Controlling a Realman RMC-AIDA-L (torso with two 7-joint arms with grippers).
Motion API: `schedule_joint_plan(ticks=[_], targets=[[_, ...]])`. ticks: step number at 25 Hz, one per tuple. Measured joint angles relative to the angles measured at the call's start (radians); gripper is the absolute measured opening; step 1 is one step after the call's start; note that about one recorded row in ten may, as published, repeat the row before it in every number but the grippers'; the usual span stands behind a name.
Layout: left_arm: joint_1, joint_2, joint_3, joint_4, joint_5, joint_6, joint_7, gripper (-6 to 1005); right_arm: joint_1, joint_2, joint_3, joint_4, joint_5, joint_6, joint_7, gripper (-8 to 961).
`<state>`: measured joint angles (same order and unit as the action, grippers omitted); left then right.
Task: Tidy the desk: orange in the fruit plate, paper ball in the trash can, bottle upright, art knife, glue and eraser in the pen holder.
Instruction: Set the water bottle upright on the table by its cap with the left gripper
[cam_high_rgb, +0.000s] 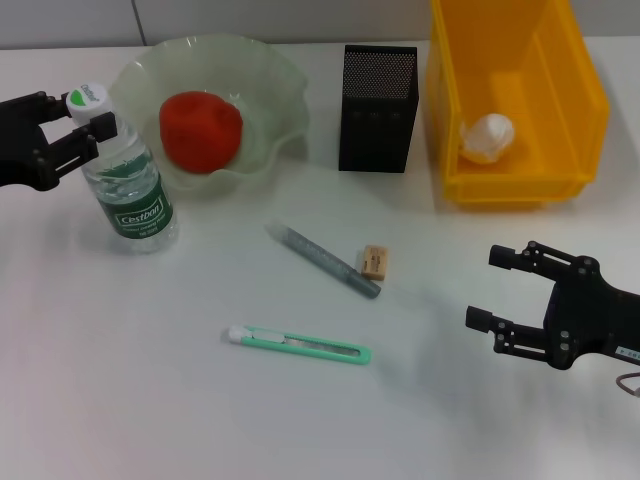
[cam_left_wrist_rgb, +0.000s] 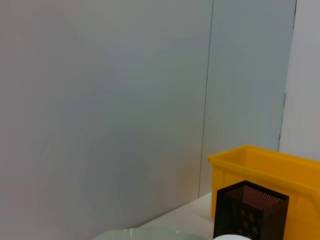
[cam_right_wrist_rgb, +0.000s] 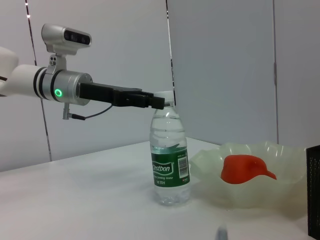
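Note:
The water bottle (cam_high_rgb: 133, 195) stands upright at the left of the table, and my left gripper (cam_high_rgb: 88, 118) is shut on its neck just below the white cap; the right wrist view shows the same grip on the bottle (cam_right_wrist_rgb: 170, 165). An orange (cam_high_rgb: 200, 130) lies in the pale green fruit plate (cam_high_rgb: 275, 75). The paper ball (cam_high_rgb: 487, 137) rests in the yellow trash can (cam_high_rgb: 580, 95). On the table in front of the black mesh pen holder (cam_high_rgb: 378, 108) lie a grey glue stick (cam_high_rgb: 323, 260), a tan eraser (cam_high_rgb: 374, 262) and a green art knife (cam_high_rgb: 300, 345). My right gripper (cam_high_rgb: 484, 287) hovers open at the right front, holding nothing.
The fruit plate sits right behind the bottle. The pen holder (cam_left_wrist_rgb: 250, 212) stands between the plate and the yellow bin (cam_left_wrist_rgb: 270, 170). A grey wall rises behind the table.

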<state>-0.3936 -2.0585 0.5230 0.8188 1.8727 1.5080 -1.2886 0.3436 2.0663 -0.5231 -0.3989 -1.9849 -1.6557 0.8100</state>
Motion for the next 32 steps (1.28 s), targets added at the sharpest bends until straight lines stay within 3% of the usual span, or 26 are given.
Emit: schedule_joint_plan(ticks=[32], targets=[[0.007,-0.003,-0.027,0.000,0.000,-0.005,0.017,553,0.000,0.000,0.000,0.000,0.005,-0.006,0.000,787]])
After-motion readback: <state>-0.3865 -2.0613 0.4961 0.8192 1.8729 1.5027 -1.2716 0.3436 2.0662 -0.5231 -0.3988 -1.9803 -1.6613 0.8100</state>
